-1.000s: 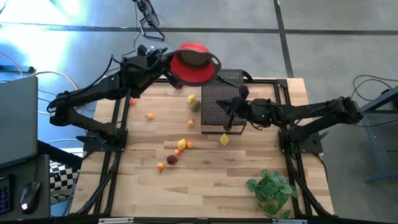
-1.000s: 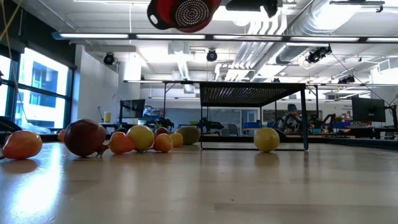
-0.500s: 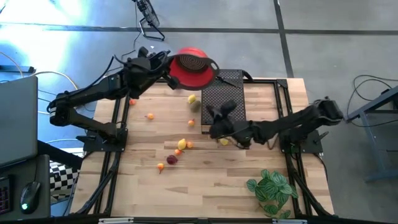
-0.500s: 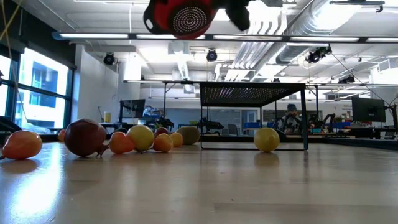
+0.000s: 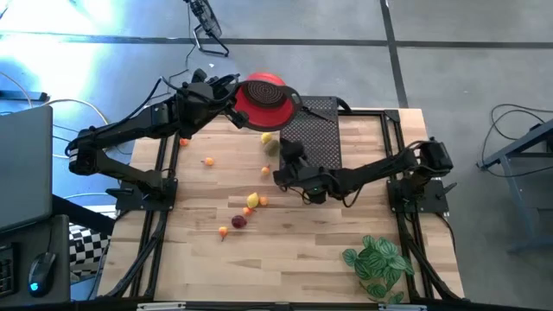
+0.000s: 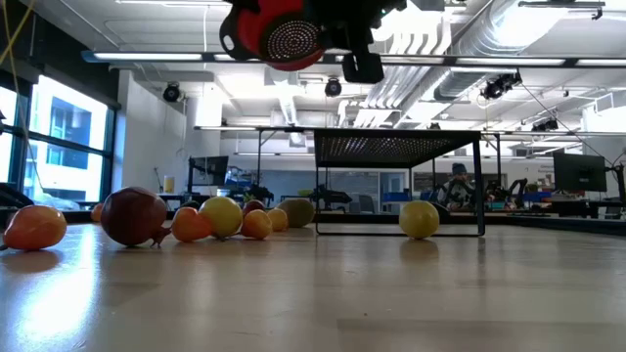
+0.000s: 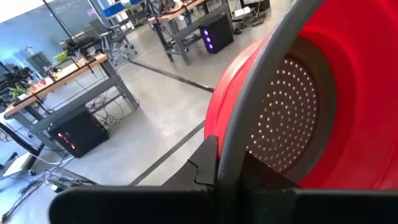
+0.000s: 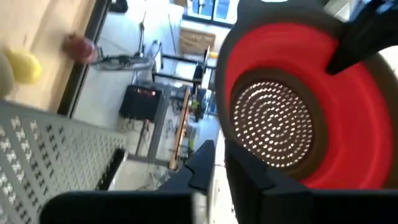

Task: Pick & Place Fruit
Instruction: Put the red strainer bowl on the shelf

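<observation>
High view: your left gripper [image 5: 226,92] is pinching the red bowl [image 5: 263,97] on its left side; the fruit [image 5: 252,200] is lying loose, none placed; right fingers' state unclear.

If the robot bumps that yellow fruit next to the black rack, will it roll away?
Probably yes. The yellow fruit looks round and sits on a small patch of the smooth wooden table, so a nudge would likely send it rolling. It seems hard and smooth, so the fingers might slip on it. The black rack beside it might stop it on that side.

The left gripper [image 7: 217,177] clamps the red bowl's [image 7: 348,93] grey rim.
</observation>
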Robot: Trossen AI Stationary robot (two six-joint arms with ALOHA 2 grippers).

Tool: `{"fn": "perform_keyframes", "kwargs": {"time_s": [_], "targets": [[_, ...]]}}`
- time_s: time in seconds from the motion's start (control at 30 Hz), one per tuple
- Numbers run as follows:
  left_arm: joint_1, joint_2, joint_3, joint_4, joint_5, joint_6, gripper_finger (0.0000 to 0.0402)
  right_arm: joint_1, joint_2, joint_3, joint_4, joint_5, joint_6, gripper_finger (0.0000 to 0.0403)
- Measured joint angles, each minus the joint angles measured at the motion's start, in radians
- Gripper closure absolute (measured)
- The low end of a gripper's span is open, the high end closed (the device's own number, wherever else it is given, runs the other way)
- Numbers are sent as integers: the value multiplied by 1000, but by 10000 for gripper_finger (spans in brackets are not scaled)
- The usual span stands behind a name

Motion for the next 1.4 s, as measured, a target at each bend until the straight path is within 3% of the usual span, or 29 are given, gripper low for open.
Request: {"fn": "perform_keyframes", "kwargs": {"time_s": [0.33,0.53,0.9,1.4], "targets": [[0,0,0,-5,60,-28,398,-11,-2,0,38,-76,-7,189],[0,0,0,-12,65,-47,398,-67,-2,0,37,-71,-7,142],[0,0,0,-19,83,-49,398,-139,-2,0,-31,-163,-7,157],[0,1,0,-33,105,-76,398,-183,-2,0,-30,-211,-8,257]]}}
